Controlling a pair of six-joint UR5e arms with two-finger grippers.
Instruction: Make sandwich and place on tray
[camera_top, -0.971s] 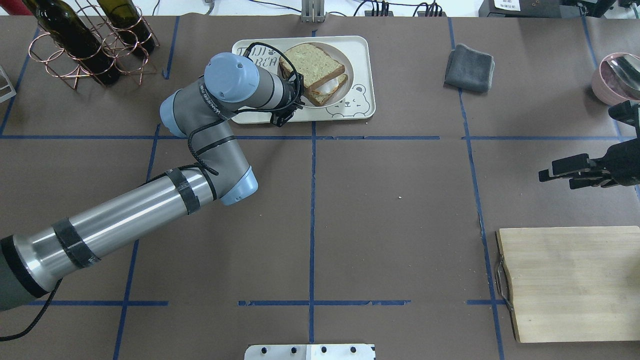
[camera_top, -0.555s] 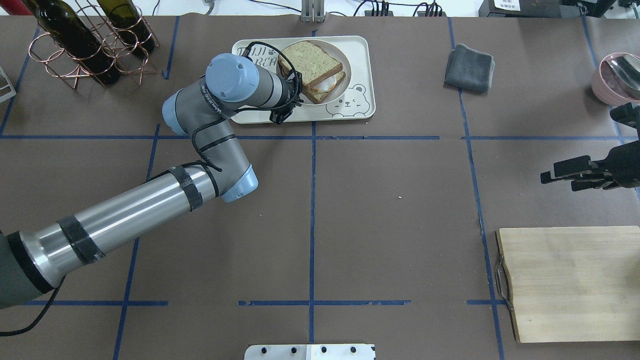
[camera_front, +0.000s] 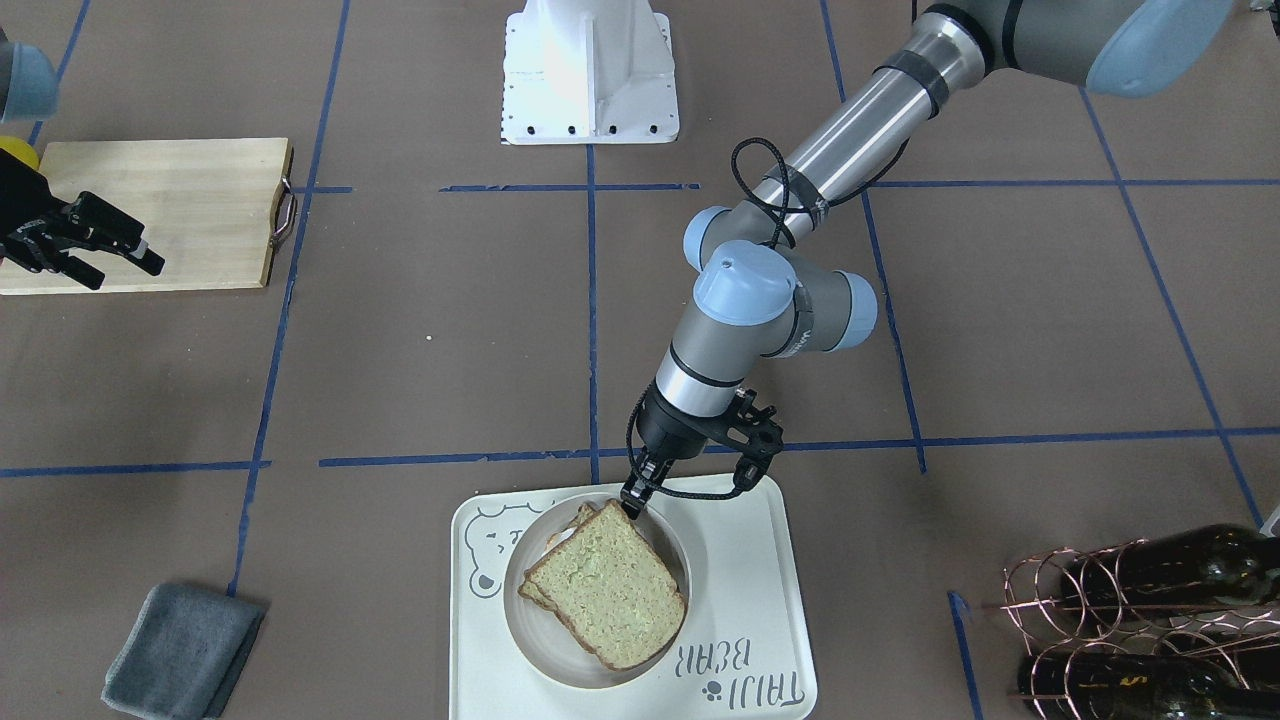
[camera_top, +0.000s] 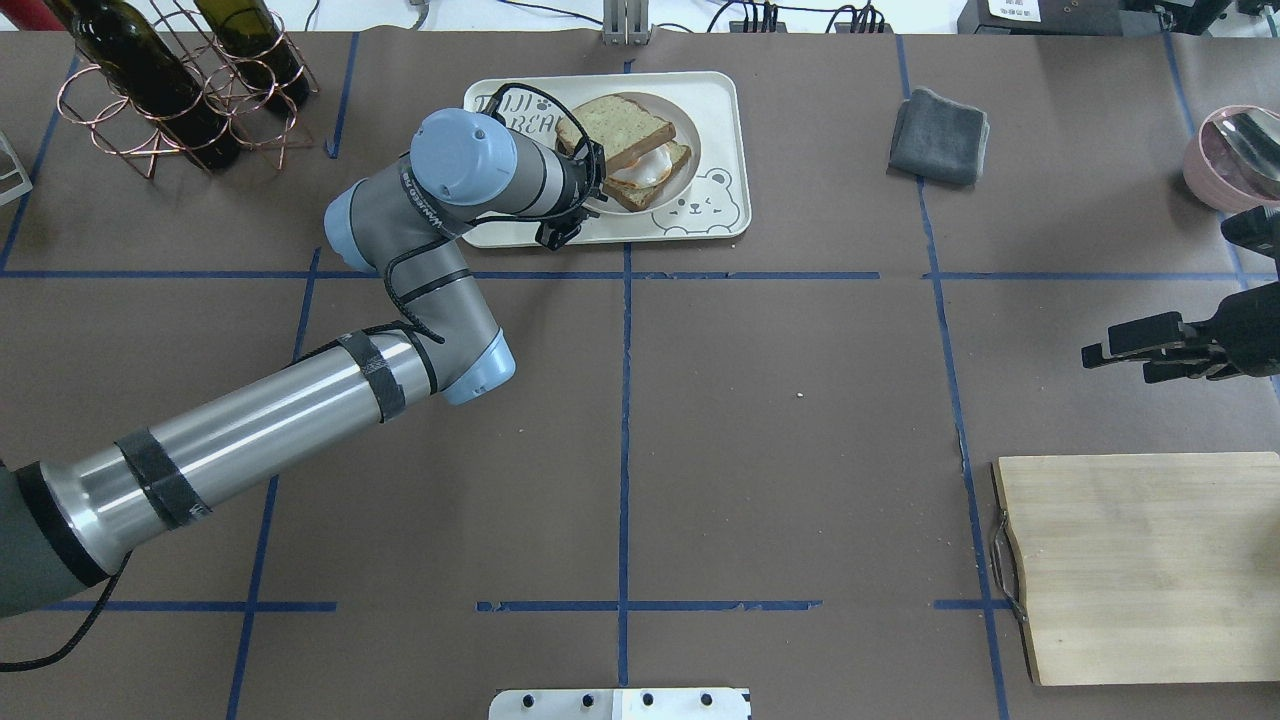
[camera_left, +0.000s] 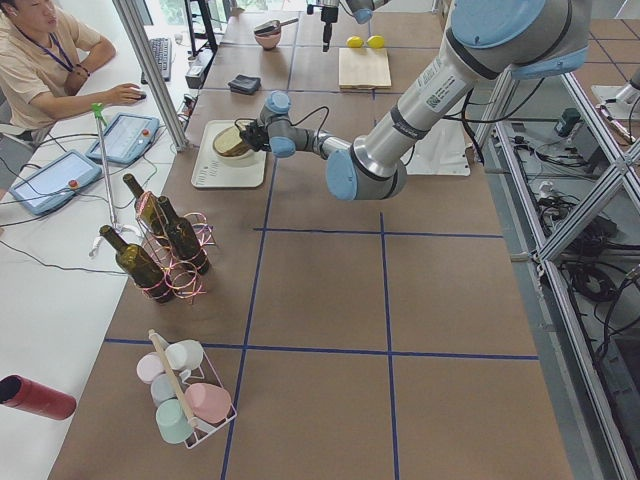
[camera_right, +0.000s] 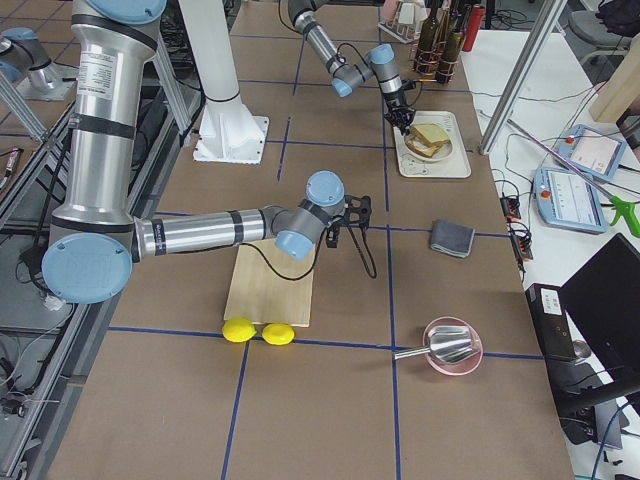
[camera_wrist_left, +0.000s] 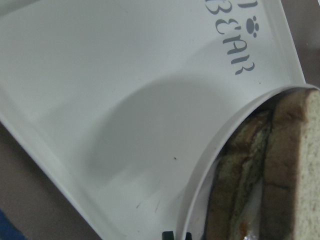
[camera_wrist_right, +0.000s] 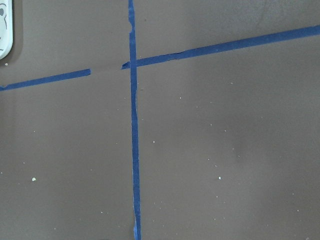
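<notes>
The sandwich, two brown-crusted slices with a white egg between them, lies on a round white plate. The plate sits on the cream tray with the bear drawing, at the table's far middle in the overhead view. My left gripper is shut on the plate's rim at the sandwich's corner. In the left wrist view its fingertips meet at the rim. My right gripper is open and empty, above the table beside the cutting board.
A pale wooden cutting board lies at the near right, with two lemons at its end. A grey cloth lies right of the tray. A copper rack with wine bottles stands far left. A pink bowl is at the far right.
The plate with the sandwich has come down onto the tray in my left gripper and now looks smaller from above. My right gripper has drifted slightly.
</notes>
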